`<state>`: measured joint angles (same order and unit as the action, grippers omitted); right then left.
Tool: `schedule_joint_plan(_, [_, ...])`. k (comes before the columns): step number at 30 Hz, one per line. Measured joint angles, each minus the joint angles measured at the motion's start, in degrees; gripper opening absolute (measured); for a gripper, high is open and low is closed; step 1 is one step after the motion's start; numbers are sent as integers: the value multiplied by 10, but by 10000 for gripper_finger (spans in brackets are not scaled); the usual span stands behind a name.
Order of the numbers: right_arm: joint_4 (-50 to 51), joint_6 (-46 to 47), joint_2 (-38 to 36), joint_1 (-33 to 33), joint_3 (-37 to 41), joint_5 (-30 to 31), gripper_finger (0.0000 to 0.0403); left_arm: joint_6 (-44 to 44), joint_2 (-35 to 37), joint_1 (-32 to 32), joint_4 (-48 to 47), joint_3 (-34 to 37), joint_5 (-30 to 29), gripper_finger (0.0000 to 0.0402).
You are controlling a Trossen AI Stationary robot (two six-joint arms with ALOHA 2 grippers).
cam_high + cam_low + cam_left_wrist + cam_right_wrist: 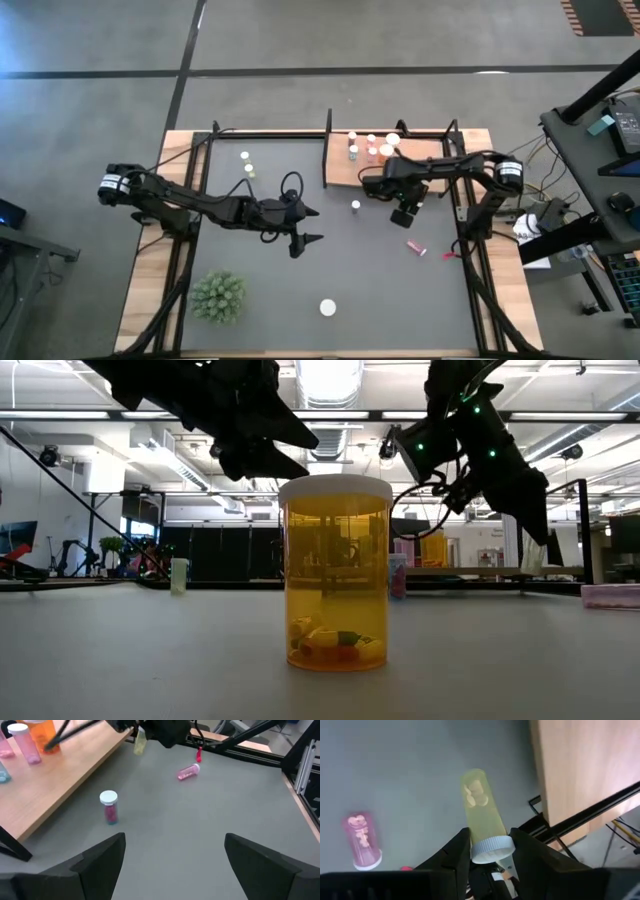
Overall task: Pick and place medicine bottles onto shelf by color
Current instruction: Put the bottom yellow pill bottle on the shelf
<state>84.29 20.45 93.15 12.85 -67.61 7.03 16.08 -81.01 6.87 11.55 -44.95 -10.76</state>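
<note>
One orange bottle (336,572) stands nearest the desk-level camera, capped and waiting. Farther in, the left gripper (303,226) hovers mid-mat, fingers apart, empty. Beyond, the right gripper (490,851) has its fingers clamped on a yellow-green bottle (481,805) at its cap, body hanging free beside the shelf (345,165), likely for placing.
</note>
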Motion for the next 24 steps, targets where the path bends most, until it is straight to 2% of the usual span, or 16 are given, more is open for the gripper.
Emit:
schedule_joint_plan(13, [-43, -24, 22, -35, 11, -16, 121, 0, 0, 0, 5, 0, 0, 325])
schedule_joint_plan(24, [-73, -46, 23, -38, 11, -45, 125, -1, 0, -1, 9, 0, 0, 325])
